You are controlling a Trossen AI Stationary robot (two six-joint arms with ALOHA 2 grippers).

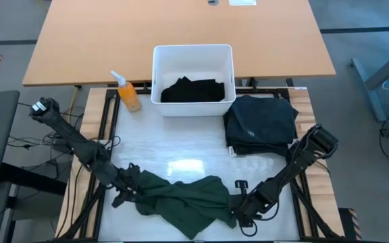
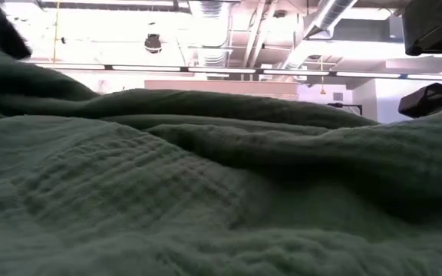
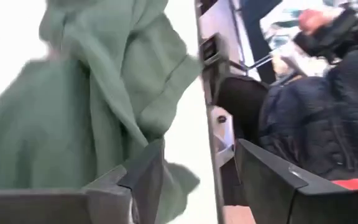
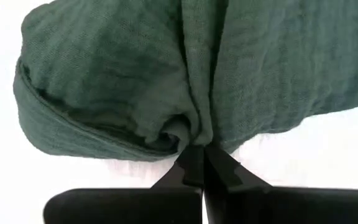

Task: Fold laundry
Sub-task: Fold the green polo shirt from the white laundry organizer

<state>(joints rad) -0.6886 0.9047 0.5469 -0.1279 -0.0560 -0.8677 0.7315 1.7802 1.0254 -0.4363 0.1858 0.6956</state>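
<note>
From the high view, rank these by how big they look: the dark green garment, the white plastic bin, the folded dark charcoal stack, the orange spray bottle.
1. Crumpled dark green garment, widest spread.
2. White rectangular plastic bin and folded dark charcoal garment stack: look about alike, so I won't rank them.
3. Orange spray bottle, clearly smallest.

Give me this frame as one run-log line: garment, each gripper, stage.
crumpled dark green cloth garment: unfolded at table front | left gripper: fingers open beside it | right gripper: fingers pinch its edge | stage: fold not yet made

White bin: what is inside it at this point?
The white bin holds crumpled black clothing lying on its floor. How many black pieces there are, or whether anything lies beneath them, cannot be seen.
</note>
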